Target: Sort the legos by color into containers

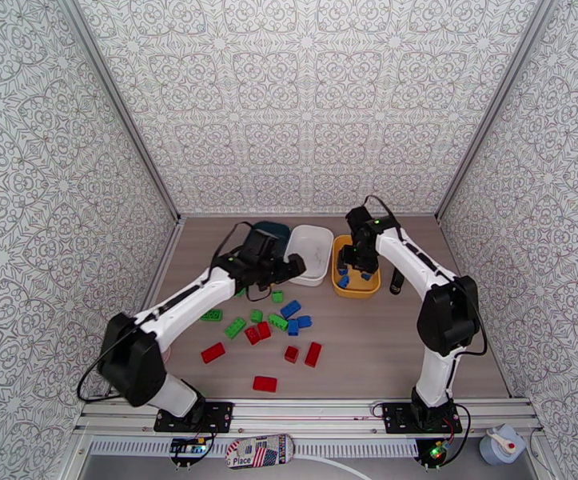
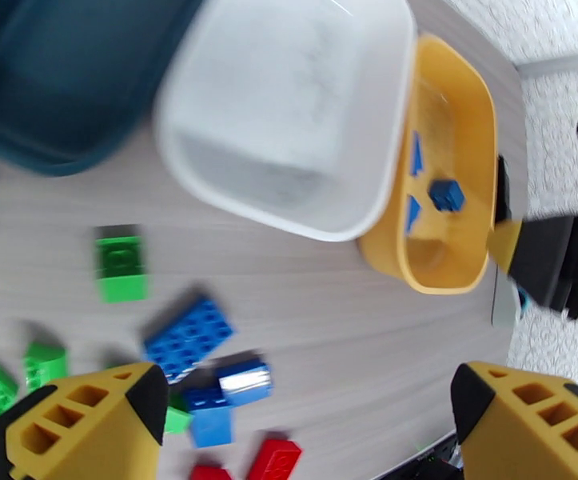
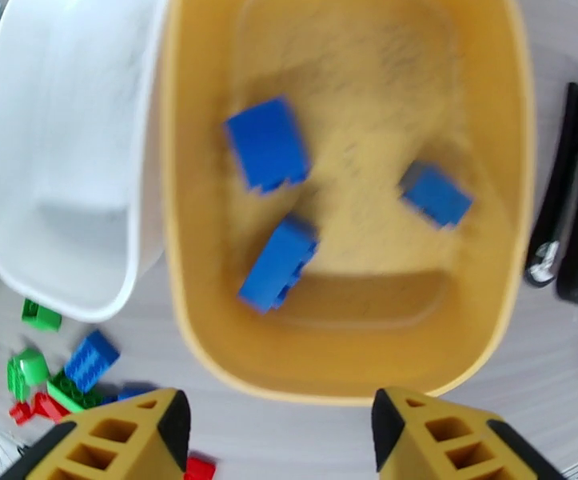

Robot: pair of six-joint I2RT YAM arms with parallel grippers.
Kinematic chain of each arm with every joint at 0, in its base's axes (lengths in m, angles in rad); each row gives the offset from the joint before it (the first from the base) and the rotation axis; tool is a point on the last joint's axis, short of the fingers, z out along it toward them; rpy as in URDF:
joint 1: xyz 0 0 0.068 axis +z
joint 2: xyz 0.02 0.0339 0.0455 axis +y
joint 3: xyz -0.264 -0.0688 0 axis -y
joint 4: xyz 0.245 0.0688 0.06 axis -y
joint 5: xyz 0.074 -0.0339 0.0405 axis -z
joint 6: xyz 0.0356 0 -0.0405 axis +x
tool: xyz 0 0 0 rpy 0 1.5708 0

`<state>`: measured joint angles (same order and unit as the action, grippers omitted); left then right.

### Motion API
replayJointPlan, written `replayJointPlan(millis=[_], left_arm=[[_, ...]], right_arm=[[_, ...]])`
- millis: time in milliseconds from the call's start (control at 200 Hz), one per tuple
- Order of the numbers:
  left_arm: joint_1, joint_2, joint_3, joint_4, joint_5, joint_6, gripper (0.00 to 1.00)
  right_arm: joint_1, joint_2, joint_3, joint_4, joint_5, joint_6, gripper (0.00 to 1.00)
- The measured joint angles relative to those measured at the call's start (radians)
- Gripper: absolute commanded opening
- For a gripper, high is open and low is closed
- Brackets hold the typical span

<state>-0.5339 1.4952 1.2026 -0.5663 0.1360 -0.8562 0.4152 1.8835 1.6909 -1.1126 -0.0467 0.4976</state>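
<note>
Top view, left gripper: at the near-left edge of the white tub.
Top view, right gripper: over the yellow tub.
Top view, loose legos: red, green and blue, scattered on the table nearer than the tubs; the teal tub is left of the white one.
Left wrist, fingers: spread wide, nothing between them – blue bricks on the table below.
Right wrist, fingers: parted and empty, at the yellow tub's near rim.
Right wrist, three blue legos: inside the yellow tub, apart from one another – a black object lies just right of it.
</note>
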Motion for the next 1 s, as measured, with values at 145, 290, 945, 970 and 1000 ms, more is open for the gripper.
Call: replayJointPlan(millis=[145, 290, 945, 970, 1000], left_arm=[[0.047, -0.082, -0.086, -0.011, -0.026, -0.009, 0.99], [0.086, -0.161, -0.164, -0.032, -0.046, -0.027, 0.99], [0.134, -0.426, -0.402, -0.113, -0.091, -0.124, 0.99], [0.133, -0.432, -0.406, -0.115, -0.093, -0.129, 0.99], [0.132, -0.439, -0.409, -0.117, -0.097, -0.133, 0.99]], right_arm=[[0.107, -0.008, -0.034, 0.016, -0.027, 0.002, 0.64], [0.22, -0.008, -0.068, 0.04, -0.06, 0.022, 0.6], [0.502, 0.107, -0.109, 0.133, -0.123, 0.143, 0.6], [0.502, 0.112, -0.109, 0.134, -0.123, 0.143, 0.6], [0.502, 0.117, -0.111, 0.136, -0.123, 0.143, 0.59]])
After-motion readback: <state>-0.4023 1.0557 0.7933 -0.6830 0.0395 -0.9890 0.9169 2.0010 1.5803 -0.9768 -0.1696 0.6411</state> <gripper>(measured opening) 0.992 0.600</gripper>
